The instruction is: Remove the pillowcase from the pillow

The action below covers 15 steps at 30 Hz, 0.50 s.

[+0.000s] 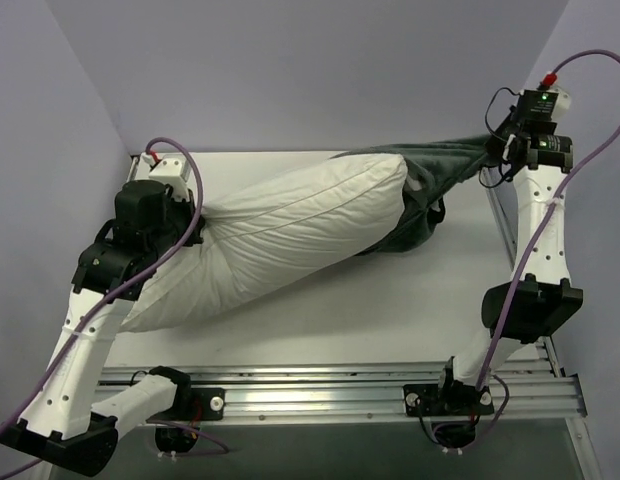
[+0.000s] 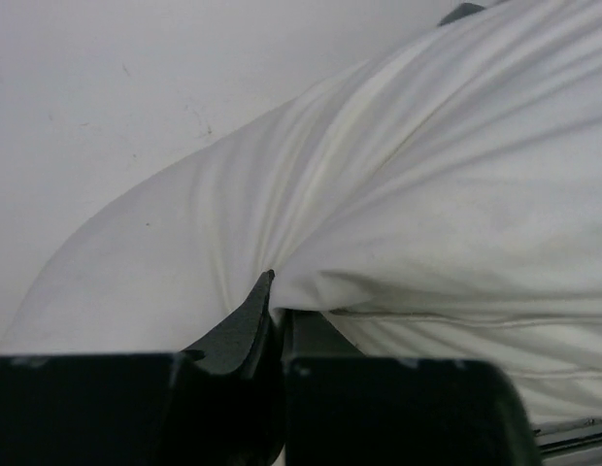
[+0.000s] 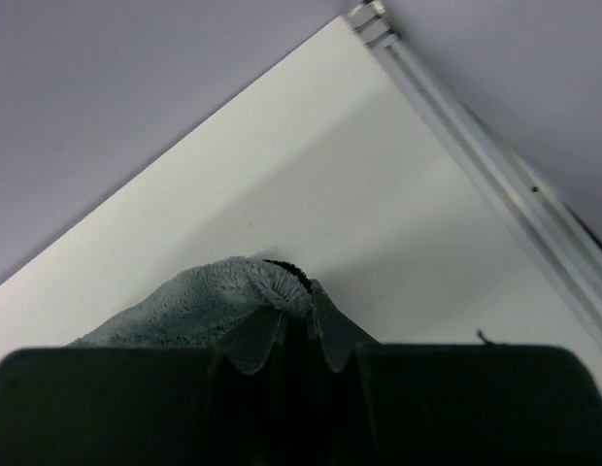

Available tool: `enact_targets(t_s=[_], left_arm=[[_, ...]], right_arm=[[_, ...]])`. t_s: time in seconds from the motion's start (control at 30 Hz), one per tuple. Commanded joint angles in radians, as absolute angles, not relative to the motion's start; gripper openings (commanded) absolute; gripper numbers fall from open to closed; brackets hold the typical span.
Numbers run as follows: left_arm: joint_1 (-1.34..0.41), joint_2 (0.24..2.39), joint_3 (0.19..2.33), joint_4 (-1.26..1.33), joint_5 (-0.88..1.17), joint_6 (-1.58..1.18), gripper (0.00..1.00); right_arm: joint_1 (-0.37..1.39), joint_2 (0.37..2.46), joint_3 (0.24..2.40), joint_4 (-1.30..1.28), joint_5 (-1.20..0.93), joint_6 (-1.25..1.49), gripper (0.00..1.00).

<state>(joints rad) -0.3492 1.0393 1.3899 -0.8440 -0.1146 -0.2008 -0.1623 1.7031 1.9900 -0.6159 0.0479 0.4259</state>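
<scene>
The white pillow (image 1: 280, 235) is held up slantwise above the table, most of it bare. The pillowcase (image 1: 440, 175), its grey-green face outward, is behind the pillow's bare right end and stretches taut up to the right. My left gripper (image 1: 195, 228) is shut on the pillow's near left end; in the left wrist view its fingers (image 2: 248, 320) pinch bunched white pillow (image 2: 427, 194) fabric. My right gripper (image 1: 495, 150) is shut on the pillowcase's edge, raised at the far right; in the right wrist view fuzzy grey-green pillowcase (image 3: 204, 306) fabric folds over the fingertips (image 3: 325, 325).
A white table (image 1: 390, 310) with a metal rail (image 1: 340, 385) along its near edge and another rail (image 3: 495, 175) on its right side. Lilac walls close in the back and both sides.
</scene>
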Motion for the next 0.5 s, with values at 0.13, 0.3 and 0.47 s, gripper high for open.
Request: enact_targets(t_s=[0.13, 0.3, 0.47], left_arm=[[-0.16, 1.043, 1.494, -0.778, -0.295, -0.227, 0.02], [-0.161, 1.147, 1.563, -0.756, -0.25, -0.264, 0.02], [-0.161, 1.288, 1.707, -0.744, -0.232, -0.256, 0.02]], right_arm=[[-0.324, 1.646, 2.022, -0.459, 0.282, 0.394, 0.0], [-0.324, 1.643, 2.026, -0.417, 0.132, 0.384, 0.0], [-0.318, 1.689, 2.104, -0.381, -0.078, 0.35, 0.0]])
